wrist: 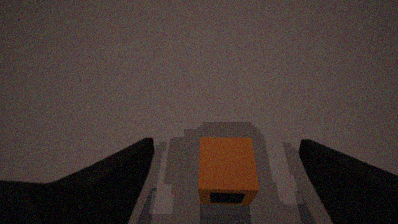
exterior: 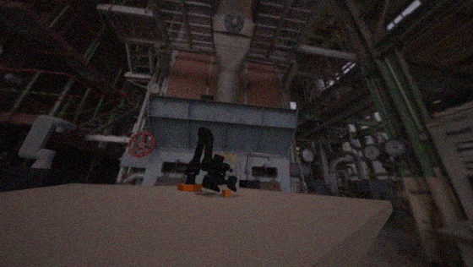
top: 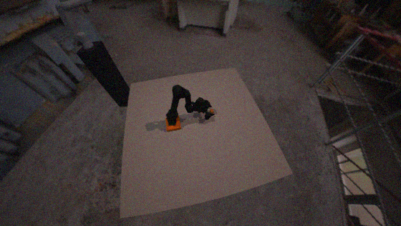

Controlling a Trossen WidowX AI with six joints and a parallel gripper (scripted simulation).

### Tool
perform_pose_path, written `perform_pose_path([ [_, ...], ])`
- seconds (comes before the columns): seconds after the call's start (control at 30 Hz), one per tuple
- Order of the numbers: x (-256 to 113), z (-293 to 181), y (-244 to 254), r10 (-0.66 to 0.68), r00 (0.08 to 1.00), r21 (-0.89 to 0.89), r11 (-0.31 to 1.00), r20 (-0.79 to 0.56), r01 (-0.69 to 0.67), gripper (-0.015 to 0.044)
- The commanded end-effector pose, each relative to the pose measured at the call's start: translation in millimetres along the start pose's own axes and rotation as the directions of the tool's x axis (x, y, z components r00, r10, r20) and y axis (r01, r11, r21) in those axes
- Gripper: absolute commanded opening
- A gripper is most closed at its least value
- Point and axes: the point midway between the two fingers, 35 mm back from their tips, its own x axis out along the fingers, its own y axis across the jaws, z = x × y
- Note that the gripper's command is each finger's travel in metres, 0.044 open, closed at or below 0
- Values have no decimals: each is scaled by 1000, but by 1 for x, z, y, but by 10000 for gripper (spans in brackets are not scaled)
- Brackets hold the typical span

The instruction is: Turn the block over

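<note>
The orange block (top: 211,111) (exterior: 226,193) (wrist: 227,165) appears to rest on the table (top: 200,161) (exterior: 160,228). In the wrist view a plain orange face is toward the camera. The black mark (wrist: 227,197) shows foreshortened on the face at the lower edge of that view, toward the arm's side. My gripper (top: 210,111) (exterior: 224,188) (wrist: 225,145) is open. Its fingers stand on both sides of the block, with a gap at each side. The block's underside is hidden.
The arm's orange base (top: 173,125) (exterior: 189,187) stands on the table to the left of the block in the top and exterior views. The black arm rises from it and bends down to the block. A tall black box (top: 105,73) stands beyond the table's left edge.
</note>
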Motion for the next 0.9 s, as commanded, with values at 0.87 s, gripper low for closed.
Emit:
perform_pose_path([
  [0.87,-36,46,1,-4,897,-4,1000,-443,2,440],
])
